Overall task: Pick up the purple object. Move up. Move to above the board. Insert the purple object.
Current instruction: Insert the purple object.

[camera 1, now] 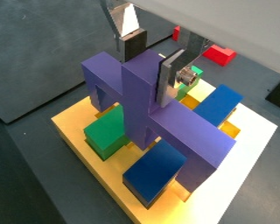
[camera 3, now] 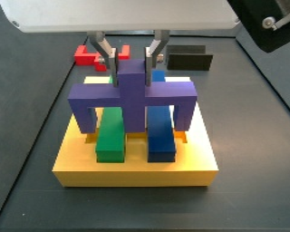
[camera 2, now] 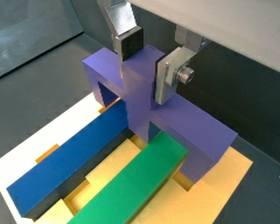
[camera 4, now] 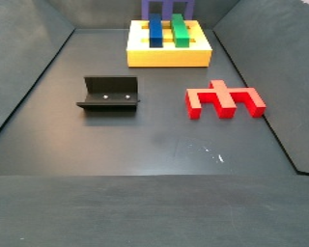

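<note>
The 2 silver fingers clamp the central stem of the purple object, 1 dark pad on each side of it, in both wrist views and in a side view. The gripper hangs directly over the board, pointing straight down.

The purple object stands upright between the jaws, its crossbar lying across the green bar and the blue bar, its 2 end legs reaching down toward the yellow surface outside them. Whether the legs are fully seated in their slots cannot be told; in a wrist view the stem's foot appears to sit low between the bars.

By this reading the insertion is near its end, and what remains is a straight downward press, then release.

Well apart on the floor lie the red block and the fixture.
</note>
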